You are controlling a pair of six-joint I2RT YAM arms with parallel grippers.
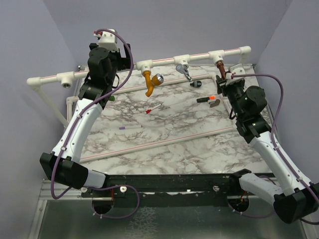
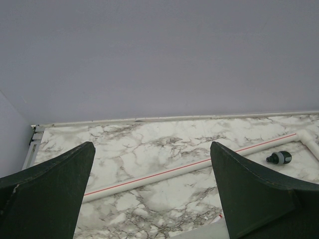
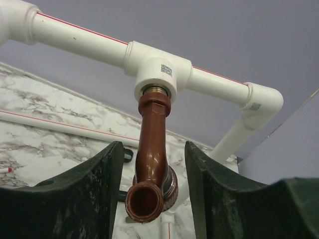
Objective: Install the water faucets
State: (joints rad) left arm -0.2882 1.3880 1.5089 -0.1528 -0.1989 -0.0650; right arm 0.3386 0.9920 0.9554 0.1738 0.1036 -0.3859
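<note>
Three faucets hang from the white pipe (image 1: 164,59) in the overhead view: the mustard-orange faucet (image 1: 149,83) with its chrome knob, the silver-grey faucet (image 1: 183,71) and the dark brown faucet (image 1: 219,67) at the upper right. The leftmost tee socket (image 1: 66,79) looks empty. A small green piece (image 1: 112,98) lies beside the left arm, too small to say if it is the fourth faucet.

The relation that matters is at the right gripper (image 3: 153,145). In the right wrist view the brown faucet stands exactly between its fingers (image 3: 84,194), with a thin gap on both sides, so the jaws are open around it and not touching. Its long axis runs from the tee (image 3: 157,67) at upper centre down to the bottom centre of the frame, where the round spout mouth faces the camera. The right arm is clearly the nearer one. I judge the next move to be a grip or a turn about this axis.

The left gripper (image 2: 152,149) is spread wide with nothing between its fingers, pointing over the marble table (image 2: 149,139).

The brown body is glossy and smooth, like plastic, with a metal threaded neck at the socket. The pipe is matt white with a red stripe. The fingers are dark and rough.
</note>
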